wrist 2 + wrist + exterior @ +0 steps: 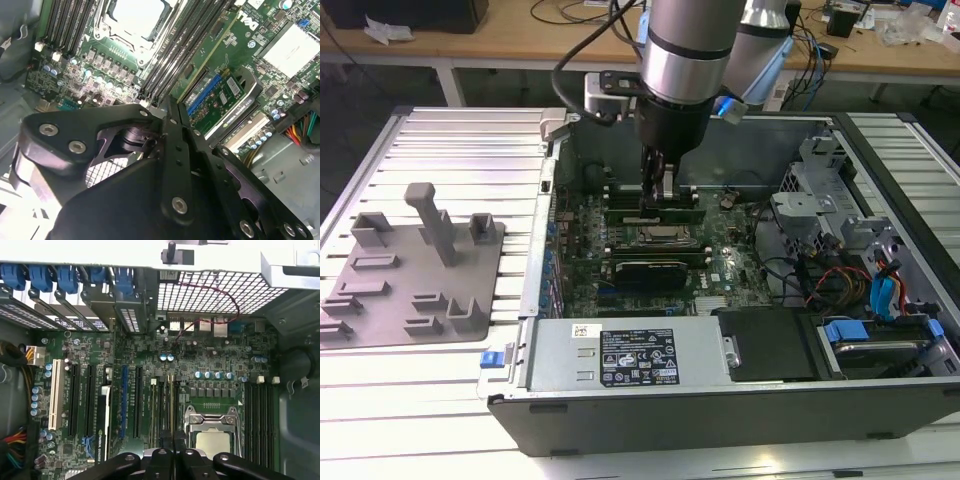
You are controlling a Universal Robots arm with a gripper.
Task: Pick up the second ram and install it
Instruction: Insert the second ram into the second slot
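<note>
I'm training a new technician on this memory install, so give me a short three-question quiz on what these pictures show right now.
1. True or false: the gripper hangs over the grey fixture plate outside the computer case.
2. The gripper is nearest to: A the power supply, B the memory slots beside the processor socket, C the drive cage.
3. Fill in: the card clips along the case wall are ___.
Key: 1 false, it is inside the case; 2 B; 3 blue.
</note>
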